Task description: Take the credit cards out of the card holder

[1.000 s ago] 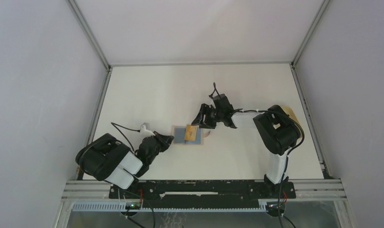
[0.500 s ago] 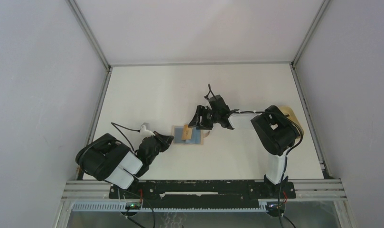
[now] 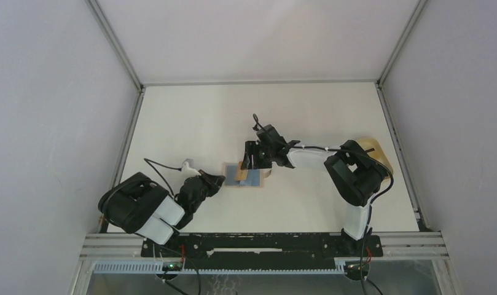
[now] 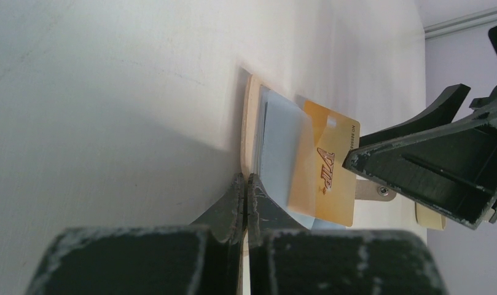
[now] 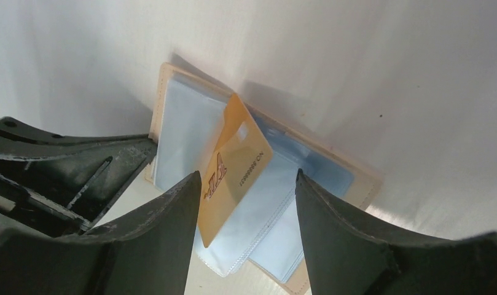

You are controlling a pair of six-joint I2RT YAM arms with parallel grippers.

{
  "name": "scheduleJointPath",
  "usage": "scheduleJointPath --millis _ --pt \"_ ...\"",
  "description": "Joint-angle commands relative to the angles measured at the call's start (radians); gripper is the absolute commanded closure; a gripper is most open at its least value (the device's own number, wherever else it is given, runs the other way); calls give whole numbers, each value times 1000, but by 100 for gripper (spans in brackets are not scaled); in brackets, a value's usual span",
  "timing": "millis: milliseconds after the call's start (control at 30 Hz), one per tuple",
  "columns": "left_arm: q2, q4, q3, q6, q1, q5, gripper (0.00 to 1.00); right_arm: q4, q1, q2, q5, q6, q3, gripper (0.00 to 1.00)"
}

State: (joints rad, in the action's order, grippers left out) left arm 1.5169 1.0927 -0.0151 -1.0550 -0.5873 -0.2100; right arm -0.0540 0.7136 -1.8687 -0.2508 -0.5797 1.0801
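Small flat tan card holder (image 5: 178, 129) lies open on the white tabletop (image 3: 190, 117), between the two arms, with its clear plastic sleeves (image 5: 276, 196) facing up. One gold-orange plastic card (image 5: 236, 175) sits partly out of a sleeve, skewed across the spread. We see no other card clearly.

Left fingers (image 4: 246, 187) are closed on the holder's tan edge nearest that arm. We read that as pinning it in place.

Right fingers (image 3: 252, 161) are spread wide, hold nothing, and hover just over the holder.

Key relation: in the right wrist view the gold card lies straight below the gap between those fingers, one finger on each side of it. Its long axis runs roughly square to the closing line. The free end points away from the left arm, so the right arm is the one placed to take it.

We think the next move is a descent onto the free end, and the card tilted up off the holder leaves a raised edge to catch.
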Motion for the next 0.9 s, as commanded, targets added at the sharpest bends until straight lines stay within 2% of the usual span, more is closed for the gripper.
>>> scheduleJointPath --millis 0,600,867 --pt "32 -20 -16 20 -4 21 100 -68 12 44 63 77 47 34" --pt "110 52 -16 2 -5 41 100 -166 51 7 102 184 160 39" --pt "111 61 -8 2 -5 38 100 -208 44 -17 119 152 173 36"
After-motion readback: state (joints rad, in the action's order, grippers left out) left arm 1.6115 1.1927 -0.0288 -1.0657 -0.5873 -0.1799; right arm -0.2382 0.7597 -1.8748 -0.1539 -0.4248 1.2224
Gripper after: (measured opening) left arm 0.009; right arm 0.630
